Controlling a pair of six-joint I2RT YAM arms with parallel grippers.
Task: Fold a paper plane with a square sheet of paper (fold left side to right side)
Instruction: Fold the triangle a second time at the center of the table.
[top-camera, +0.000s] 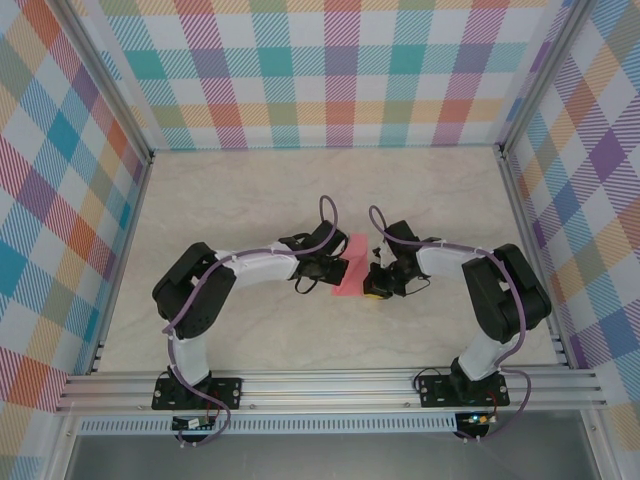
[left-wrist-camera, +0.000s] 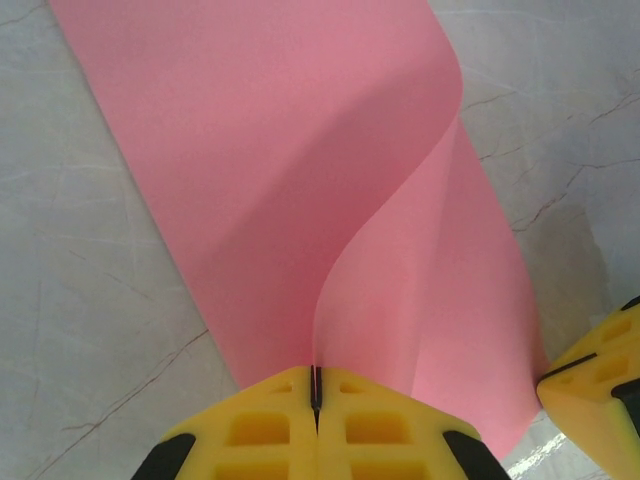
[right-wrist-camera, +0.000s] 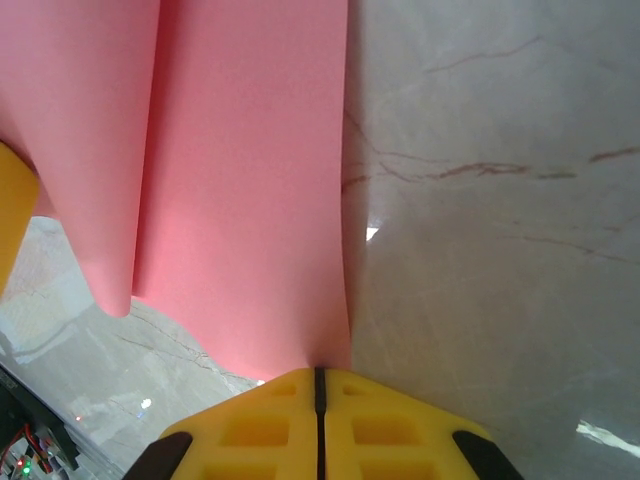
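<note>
The square sheet of paper (left-wrist-camera: 250, 150) lies centrally on the counter (top-camera: 250, 200) between the arms, one side raised and curling over. The left claw (left-wrist-camera: 315, 395) is pinched tight on that raised edge; the right claw (right-wrist-camera: 320, 385) clamps the right-hand edge. Thin, light, floppy — likely to buckle or slip, so hold it at edges and corners.

Both arms bent at the elbow, forearms reaching inward toward each other, left pincer (top-camera: 330, 272) and right pincer (top-camera: 375, 290) near one another, yellow fingers (left-wrist-camera: 260, 430) pressed together, each pinching the square sheet of paper (top-camera: 352, 266).
</note>
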